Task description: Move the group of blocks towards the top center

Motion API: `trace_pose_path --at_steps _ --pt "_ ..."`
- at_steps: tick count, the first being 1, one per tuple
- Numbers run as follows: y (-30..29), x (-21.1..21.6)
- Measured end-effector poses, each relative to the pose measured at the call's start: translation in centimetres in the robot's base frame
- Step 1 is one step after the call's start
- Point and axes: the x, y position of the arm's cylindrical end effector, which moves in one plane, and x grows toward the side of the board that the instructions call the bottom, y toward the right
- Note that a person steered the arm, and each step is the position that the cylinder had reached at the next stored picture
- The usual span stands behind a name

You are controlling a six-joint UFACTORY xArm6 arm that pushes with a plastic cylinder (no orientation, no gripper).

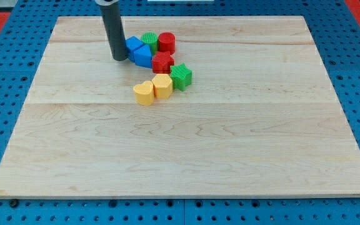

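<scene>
a pale wooden board (186,150) lies on a blue pegboard (5,75); a dark upright rod comes down from the view's top, and my tip (119,59) rests on the board in its upper left-of-centre part; there are no jaws to spread or close, only the bare rod end, and it holds nothing; the tip sits just at the left of the blue blocks, so close that contact cannot be told apart from a hair's gap.

the group lies a little left of centre in the board's upper part; at its top, a green block (150,41) and a red cylinder (166,42) stand side by side; just below them, two blue blocks (139,51) press together; a second red block (162,62) touches them on the right; a green star (180,76) sits below and right of it; two yellow blocks (152,89), touching each other, form the group's lower end.

risks, as a judgement: from here a push goes rightward, not upward, so the blues could shove the reds sideways and split the cluster; the yellow pair and the star, loosely attached, may be left behind; the top blocks are already near the far edge, so a strong upward push could tip them off.
</scene>
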Motion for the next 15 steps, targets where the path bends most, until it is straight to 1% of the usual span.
trace_pose_path --at_steps 3,4,5,6,7,10,11,12,13,14,15 --pt "3.1 -2.5" --pt "5.1 -1.5" --pt "8.8 -1.3" --pt "10.1 -1.3" --pt "10.1 -1.5" --pt "10.1 -4.2" --pt "10.9 -4.0" --pt "14.1 -2.9" --pt "14.9 -3.1" --pt "14.8 -4.3" --pt "13.5 -5.6"
